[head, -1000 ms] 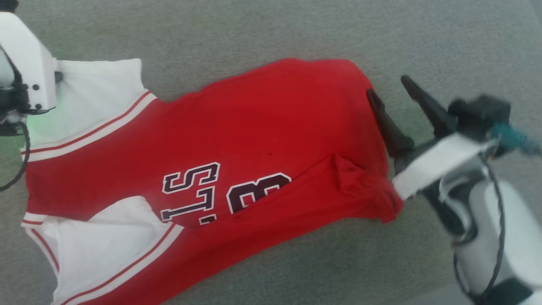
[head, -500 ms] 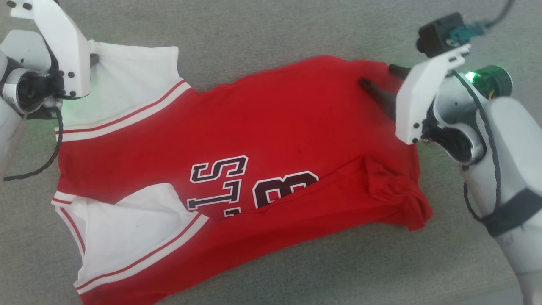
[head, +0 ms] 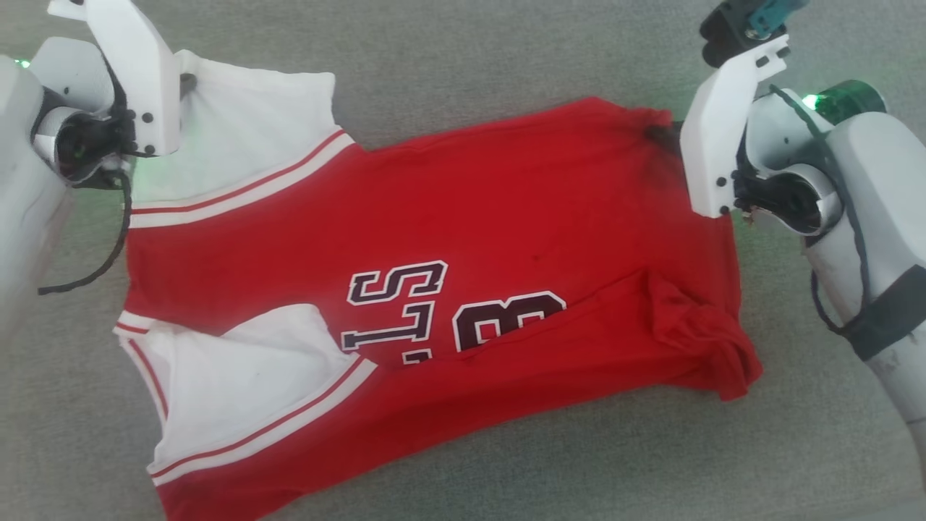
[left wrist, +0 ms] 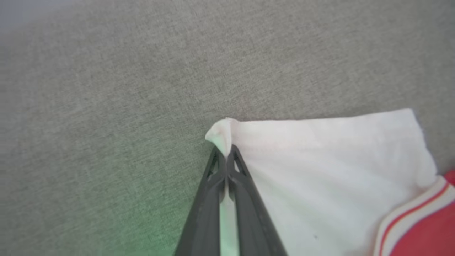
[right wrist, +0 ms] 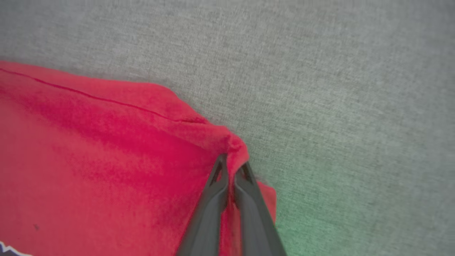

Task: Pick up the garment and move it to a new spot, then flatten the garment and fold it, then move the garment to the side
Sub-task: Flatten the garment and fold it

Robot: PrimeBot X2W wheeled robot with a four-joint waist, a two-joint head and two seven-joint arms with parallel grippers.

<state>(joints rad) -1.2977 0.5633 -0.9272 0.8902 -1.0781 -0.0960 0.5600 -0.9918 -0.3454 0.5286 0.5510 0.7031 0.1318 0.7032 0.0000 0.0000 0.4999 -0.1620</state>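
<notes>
Lying flat on the grey surface [head: 506, 58], the garment [head: 448, 210] has its near side folded over. At its far edge your left pincer [left wrist: 226, 158] is clamped on the white sleeve [left wrist: 320, 167] corner, and your right pincer [right wrist: 231, 169] on a red corner.

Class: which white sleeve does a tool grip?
The upper-left sleeve in the head view; the left tool pinches its corner, while the lower sleeve lies untouched.

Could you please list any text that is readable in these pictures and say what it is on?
"LS": on the red chest of the garment, lying sideways, dark with white edging; further letters are covered where the cloth folds over.
One larger character beside it, half covered: "3", "8" or "B", cannot tell.
No other text.
</notes>
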